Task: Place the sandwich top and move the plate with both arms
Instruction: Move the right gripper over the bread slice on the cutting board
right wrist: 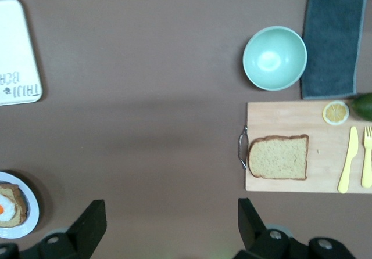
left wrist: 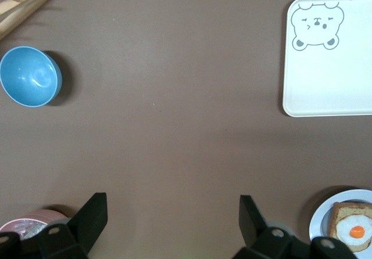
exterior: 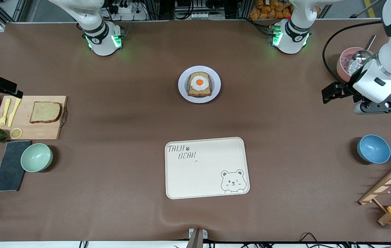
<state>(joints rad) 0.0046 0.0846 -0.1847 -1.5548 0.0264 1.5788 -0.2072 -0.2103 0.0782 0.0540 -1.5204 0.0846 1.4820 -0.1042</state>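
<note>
On the cutting board (exterior: 30, 117), your right gripper (right wrist: 168, 224), jaws apart like the left gripper (left wrist: 171, 221), may pinch the sandwich top (exterior: 45, 112) off-centre and drop it.

Arms: two white jointed robot arms, smooth rounded shells.
Bases: white, each ringed by a black band and lit by green lights.
Cables: black, looping off the left arm.
Left gripper (left wrist: 171, 224): black angular fingers, grey screws at the mounts.
Right gripper (right wrist: 171, 227): the same black build.
</note>
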